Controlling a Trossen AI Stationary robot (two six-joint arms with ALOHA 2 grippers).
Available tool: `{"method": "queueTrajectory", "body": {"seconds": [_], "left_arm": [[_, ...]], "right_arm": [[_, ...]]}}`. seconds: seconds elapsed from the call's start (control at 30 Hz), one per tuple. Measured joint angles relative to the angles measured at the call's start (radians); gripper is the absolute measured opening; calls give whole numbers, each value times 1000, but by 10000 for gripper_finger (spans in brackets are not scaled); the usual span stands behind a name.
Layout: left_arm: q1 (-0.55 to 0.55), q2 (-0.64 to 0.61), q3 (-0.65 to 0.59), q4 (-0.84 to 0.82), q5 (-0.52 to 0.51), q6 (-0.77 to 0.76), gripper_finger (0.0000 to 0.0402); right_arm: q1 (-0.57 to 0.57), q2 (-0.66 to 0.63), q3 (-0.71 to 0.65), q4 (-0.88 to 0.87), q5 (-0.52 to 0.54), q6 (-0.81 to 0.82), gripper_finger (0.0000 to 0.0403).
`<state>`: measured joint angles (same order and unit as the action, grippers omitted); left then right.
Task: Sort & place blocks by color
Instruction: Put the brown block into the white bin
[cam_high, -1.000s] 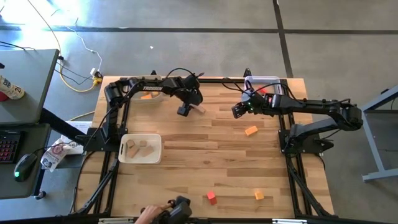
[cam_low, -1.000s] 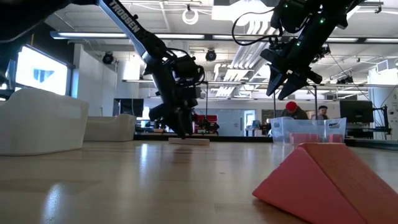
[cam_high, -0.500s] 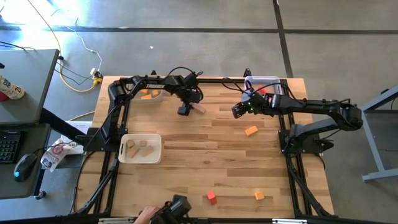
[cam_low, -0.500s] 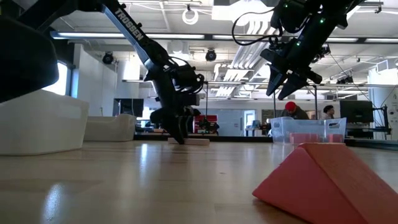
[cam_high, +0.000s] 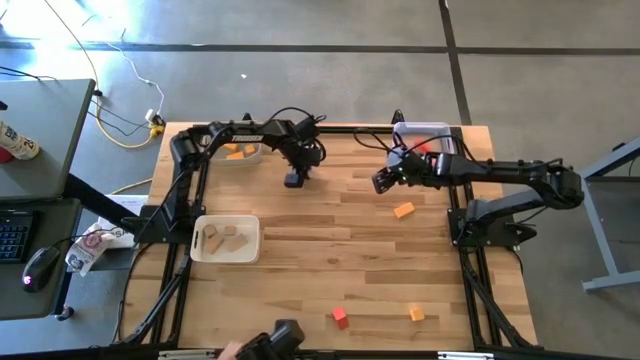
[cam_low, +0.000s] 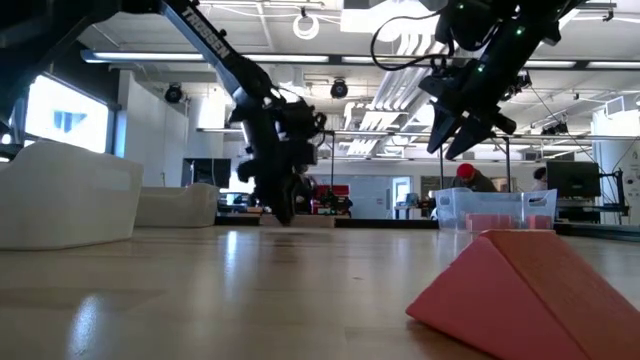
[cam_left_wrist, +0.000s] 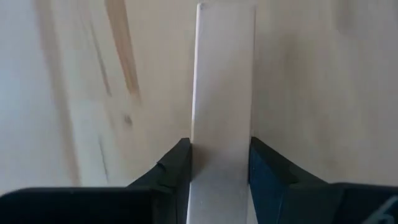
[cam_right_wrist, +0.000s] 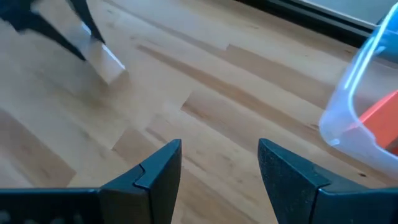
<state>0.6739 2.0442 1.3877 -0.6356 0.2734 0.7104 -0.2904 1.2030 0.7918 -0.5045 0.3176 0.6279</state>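
A light-wood plank lies at the far middle of the table, with my left gripper shut on it. In the high view the gripper hides the plank. In the low view the plank shows level behind the gripper. My right gripper hangs open above the table near the clear bin, with nothing between its fingers. An orange block lies near it. A red block and a second orange block lie at the near edge. My left gripper pinches the plank's two long sides between its two fingers, near one end. The fingers come down from above, and the plank runs on ahead of them. It stays level. I cannot tell whether it rests on the table or hangs just above it.
A white bin with light-wood blocks stands at the left. A small bin with orange blocks is at the far left. The clear bin holds red blocks. A red wedge fills the low view's near right. A person's hand shows at the near edge.
My left gripper has shifted a little onto the plank and taken hold of it. In the high view the plank showed beside the gripper before and is now covered by it. My right gripper has kept still.
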Motion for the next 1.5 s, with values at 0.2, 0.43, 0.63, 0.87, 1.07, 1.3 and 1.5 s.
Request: {"method": "queueTrajectory", "body": {"seconds": [0.2,0.43,0.63,0.87,1.07,1.3,1.5], "left_arm": [[-13,-118,-22,-51,9,-20,96],[-38,-295,-36,-161,38,-46,96],[-78,-465,-35,-241,61,-105,96],[-152,-635,-35,-365,44,-174,96],[-221,-752,-40,-473,40,-257,96],[-315,-955,-266,-428,-27,-391,96],[-384,-1115,-452,-375,-120,-556,96]], "right_arm": [[60,0,0,-3,-3,1,197],[111,0,0,-34,-38,53,197],[128,0,0,-95,-75,53,197],[128,0,0,-155,-85,53,197],[128,0,0,-173,-86,22,197],[128,0,0,-224,-88,-23,197],[128,0,0,-240,-114,-86,197]]}}
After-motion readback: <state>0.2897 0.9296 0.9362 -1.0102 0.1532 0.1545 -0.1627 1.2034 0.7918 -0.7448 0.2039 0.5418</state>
